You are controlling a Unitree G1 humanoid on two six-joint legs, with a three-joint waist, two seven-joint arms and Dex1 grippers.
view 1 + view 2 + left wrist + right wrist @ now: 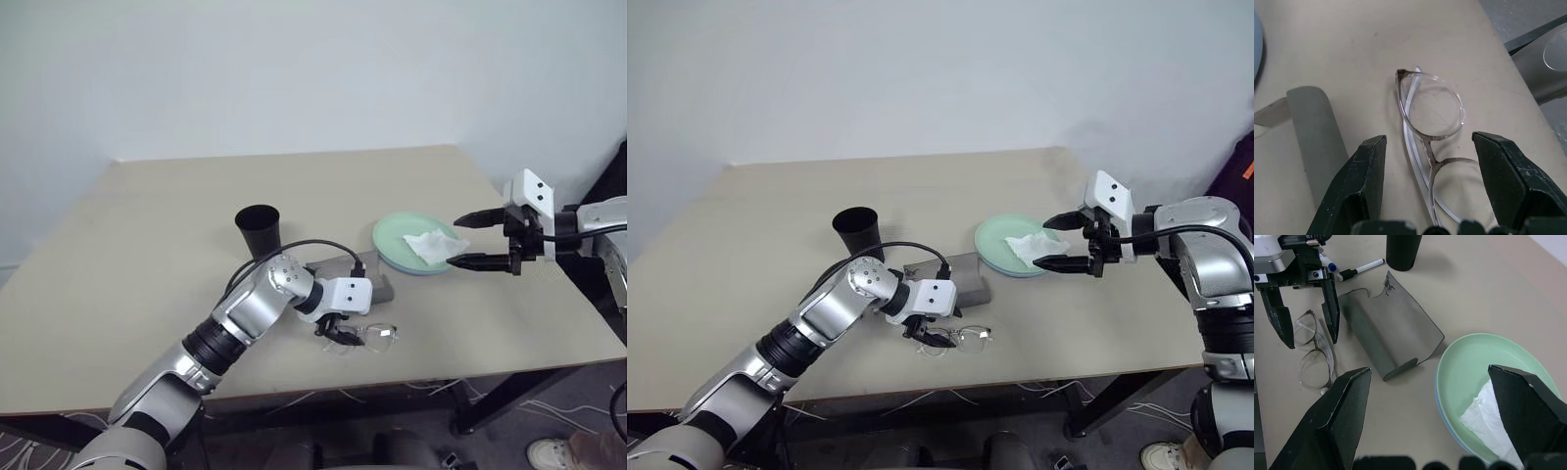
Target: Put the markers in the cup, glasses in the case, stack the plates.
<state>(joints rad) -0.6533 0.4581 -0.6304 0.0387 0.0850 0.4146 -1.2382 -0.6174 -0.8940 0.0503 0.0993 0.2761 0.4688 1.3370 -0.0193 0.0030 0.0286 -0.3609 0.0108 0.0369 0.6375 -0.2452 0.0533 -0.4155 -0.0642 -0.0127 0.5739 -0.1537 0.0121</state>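
Clear-framed glasses (1430, 132) lie folded on the tan table (147, 255) near its front edge, just in front of the grey case (1388, 335), which lies open with its translucent lid flat on the table and nothing inside. The left gripper (1427, 183) hangs right over them, one finger on each side of the frame, jaws spread and not yet touching it that I can see, so I take the glasses step as just starting. Two markers (1354, 270), one blue-capped and one black-capped, lie on the table beside the black cup (258, 229), to the left of the case and partly hidden by the left arm, so neither has gone in as far as I can tell. To the right of the case, the plates (1488, 382) look already stacked: the green one sits on top with a thin blue rim showing beneath it, and a crumpled white tissue (434, 245) rests on the green plate. The right gripper (485, 239) hovers just beyond the plates' right edge, its fingers wide apart and holding nothing. By my count: one pair of glasses, one case, two markers, one cup, two plates, one tissue. Stacking seems done; glasses and markers remain.
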